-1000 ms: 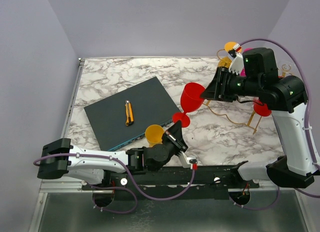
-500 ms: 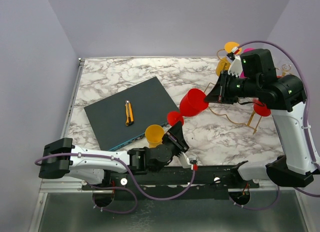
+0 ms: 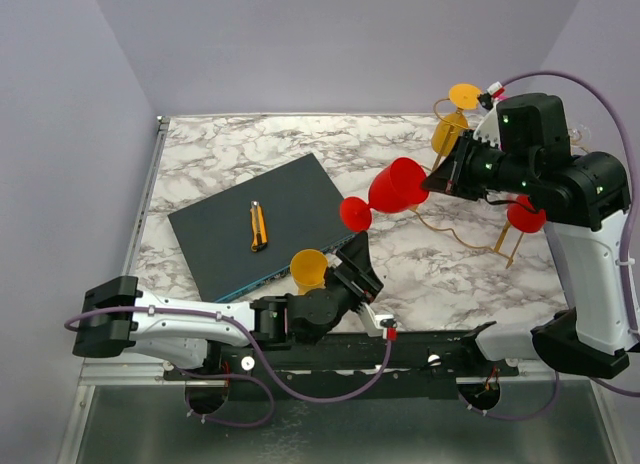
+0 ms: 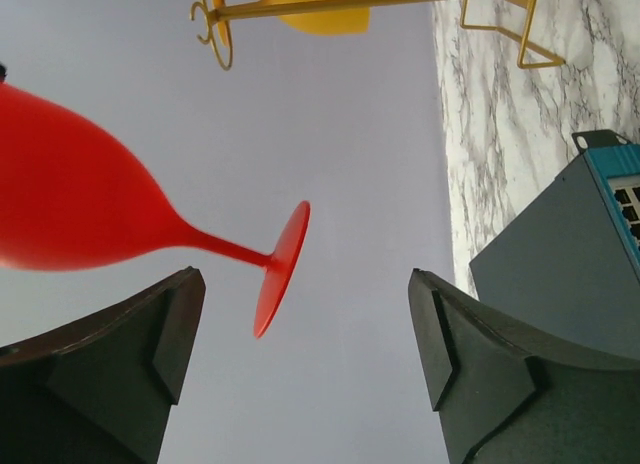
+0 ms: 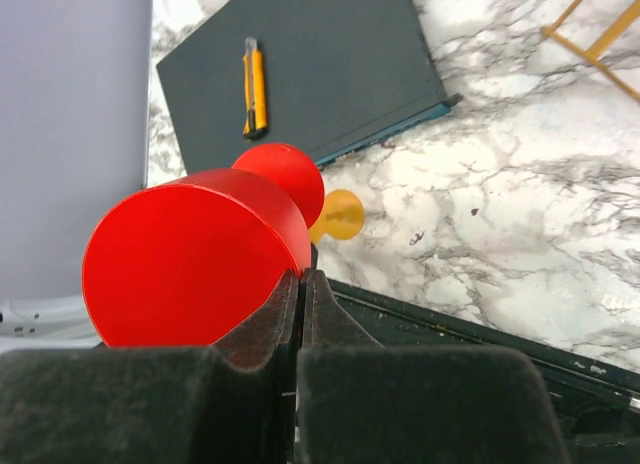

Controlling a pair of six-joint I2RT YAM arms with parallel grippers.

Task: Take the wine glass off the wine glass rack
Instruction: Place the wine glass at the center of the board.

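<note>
My right gripper (image 3: 432, 181) is shut on the rim of a red wine glass (image 3: 397, 187). It holds the glass in the air, lying almost level, with its foot (image 3: 354, 213) pointing left. In the right wrist view the fingers (image 5: 301, 284) pinch the red glass's rim (image 5: 190, 264). The gold wire wine glass rack (image 3: 470, 227) stands at the back right. A yellow glass (image 3: 447, 134) and another red glass (image 3: 525, 216) hang on it. My left gripper (image 3: 360, 264) is open and empty, pointing up below the held glass's foot (image 4: 280, 269).
A dark grey flat box (image 3: 262, 224) lies left of centre with a yellow utility knife (image 3: 258, 226) on it. A yellow glass (image 3: 308, 269) stands on the marble table (image 3: 230, 144) beside my left wrist. Purple walls close in the back and sides.
My right gripper has closed on the red glass and moved it slightly to the right. My left gripper has opened beneath it.
</note>
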